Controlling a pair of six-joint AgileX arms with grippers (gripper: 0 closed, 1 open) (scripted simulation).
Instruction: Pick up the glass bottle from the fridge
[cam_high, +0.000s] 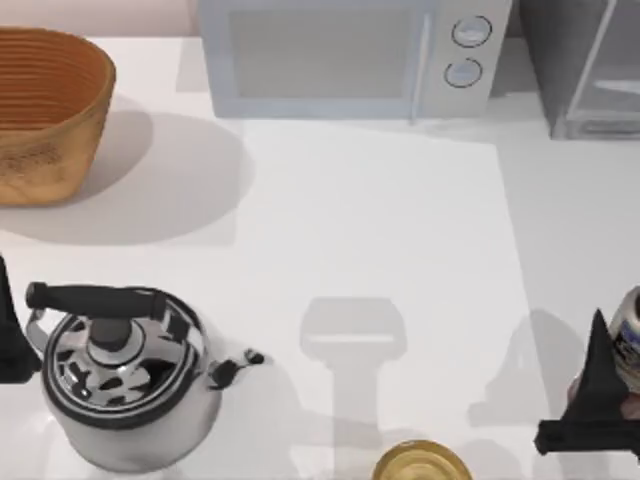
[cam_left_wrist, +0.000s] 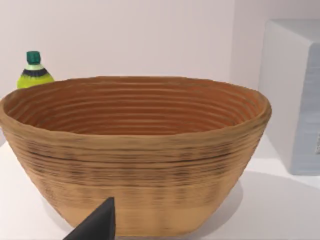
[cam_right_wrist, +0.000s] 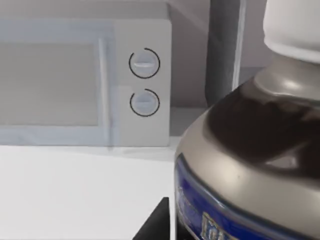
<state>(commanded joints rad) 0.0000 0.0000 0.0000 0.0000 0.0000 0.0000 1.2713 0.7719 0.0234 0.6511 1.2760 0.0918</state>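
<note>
The glass bottle (cam_high: 629, 335), with a white cap (cam_right_wrist: 292, 25), a greyish body and a blue label, is at the table's front right, far from the fridge (cam_high: 590, 70) at the back right. My right gripper (cam_high: 612, 385) is shut on the glass bottle, which looms close in the right wrist view (cam_right_wrist: 250, 150) beside one dark fingertip (cam_right_wrist: 155, 222). The fridge's pale door edge (cam_right_wrist: 226, 50) stands behind it. My left gripper (cam_high: 8, 340) is parked at the table's left edge beside the kettle.
A steel kettle (cam_high: 125, 375) with a black handle stands front left. A wicker basket (cam_high: 45, 110) sits back left, with a green-capped yellow bottle (cam_left_wrist: 34, 72) behind it. The microwave (cam_high: 350, 55) is at the back centre. An amber jar (cam_high: 420, 463) is at the front edge.
</note>
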